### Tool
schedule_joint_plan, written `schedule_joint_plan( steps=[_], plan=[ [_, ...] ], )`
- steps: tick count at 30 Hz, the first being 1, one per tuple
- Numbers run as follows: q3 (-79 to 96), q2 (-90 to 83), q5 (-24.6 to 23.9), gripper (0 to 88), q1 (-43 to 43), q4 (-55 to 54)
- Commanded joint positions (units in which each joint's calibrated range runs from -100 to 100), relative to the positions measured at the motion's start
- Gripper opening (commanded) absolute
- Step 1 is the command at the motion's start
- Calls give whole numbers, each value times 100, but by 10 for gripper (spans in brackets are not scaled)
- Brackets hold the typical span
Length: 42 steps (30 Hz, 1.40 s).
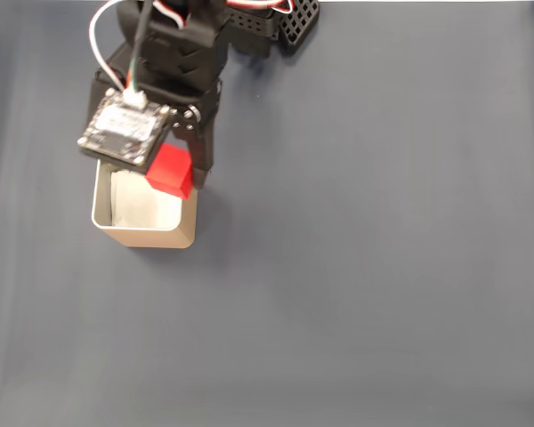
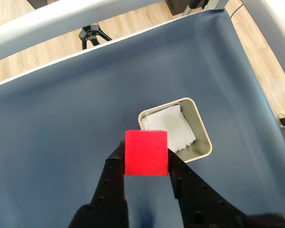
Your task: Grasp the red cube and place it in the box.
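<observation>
- The red cube [image 2: 146, 152] is pinched between the two black fingers [image 2: 115, 164], off the blue surface [image 1: 383, 267], one finger pressed against each side face in the wrist view.
- In the fixed view the red cube [image 1: 171, 170] hangs over the upper right corner of the box [image 1: 147, 236], partly over its rim rather than centred on the opening.
- The box [image 2: 203, 133] stands upright on the surface [image 2: 61, 133], its white padding [image 2: 171, 128] showing inside, nothing else in it.
- The gripper [image 2: 146, 164] comes in from the bottom edge of the wrist view; in the fixed view the arm [image 1: 173, 62] reaches down from the top edge.
- Step in hand, as I judge it: carrying the cube to the box, the grasp done, the release not yet.
- The next move calls for shifting the cube further over the padding, clear of the rim, then spreading the fingers to drop it.
</observation>
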Motion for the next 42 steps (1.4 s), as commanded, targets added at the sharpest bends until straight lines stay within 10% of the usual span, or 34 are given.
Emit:
schedule_joint_plan(
  steps=[1,42],
  plan=[
    [-382,132,5,2,159,-236],
    [-491,660,15,1,741,-548]
  ],
)
